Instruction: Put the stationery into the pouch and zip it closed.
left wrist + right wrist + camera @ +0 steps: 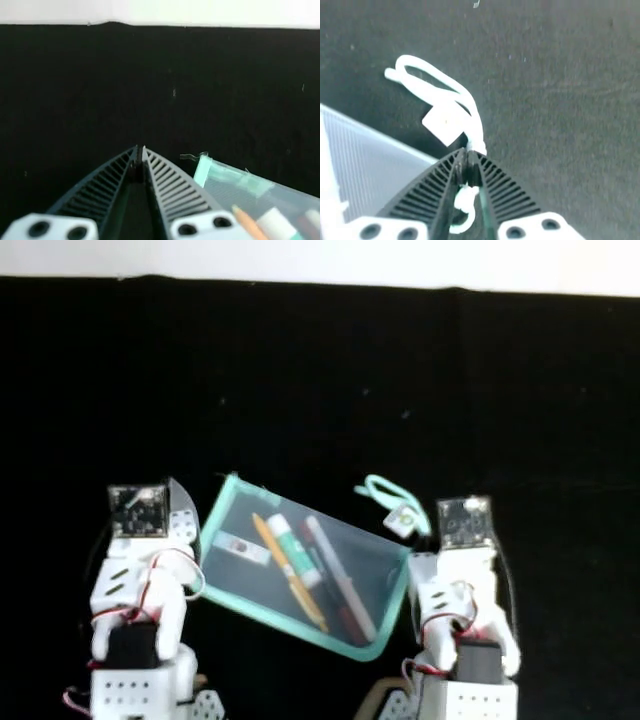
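From above, a black cloth covers the table, with a white wall along the top edge. The clear, teal-edged pouch lies tilted at lower centre between the arms. Inside it are a pencil, a glue stick, pens and a small white piece. A teal cord with a white tag curls off its upper right corner.

In the left wrist view, the pouch corner sits at lower right, just beside the left gripper. Its fingers are pressed tip to tip with nothing between them.

In the right wrist view, the pouch fills the lower left. The looped cord and tag lie just ahead of the right gripper, which is pinched onto the cord.
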